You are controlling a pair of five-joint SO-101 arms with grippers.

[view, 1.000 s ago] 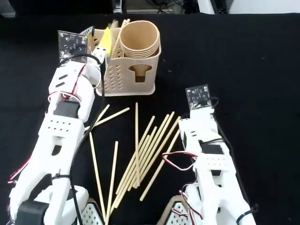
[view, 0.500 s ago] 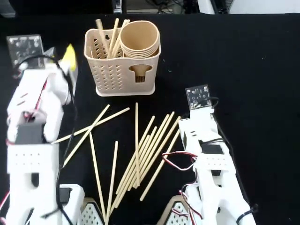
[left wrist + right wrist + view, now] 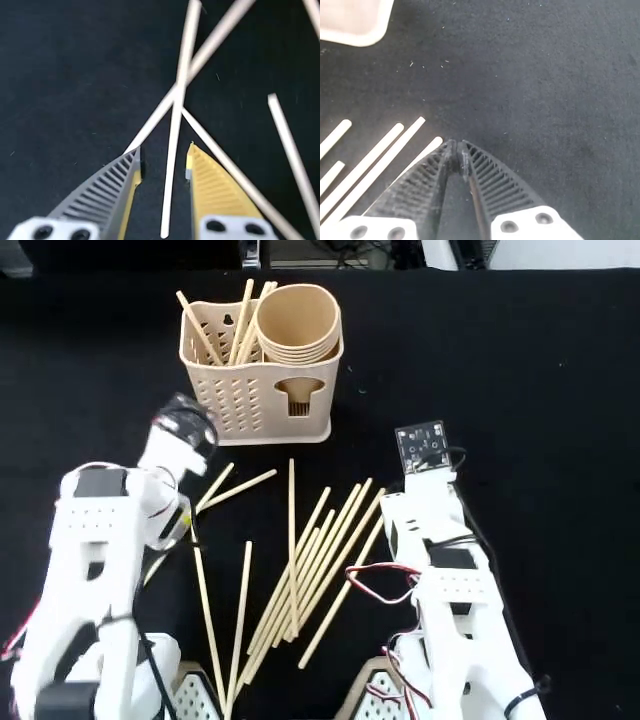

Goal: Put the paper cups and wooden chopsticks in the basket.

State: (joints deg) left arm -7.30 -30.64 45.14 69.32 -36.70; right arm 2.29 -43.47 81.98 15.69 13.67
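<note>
The left gripper hangs low over the black table with its jaws spread. 1 wooden chopstick runs lengthwise through the gap, clear of both. 2 others meet it just beyond the tips. The right gripper has its jaws pressed together on nothing, with loose chopstick ends just beside it. The paper cups sit stacked in the basket.

**Pale wood and cream on black**

The table is flat black cloth. The basket is cream, its walls patterned with rows of small slots. The paper cups are plain tan and the chopsticks pale bare wood. The left arm and right arm are white, with red and black wires. The left gripper is ribbed, grey on one side and yellow on the other. The right gripper is ribbed black.
</note>
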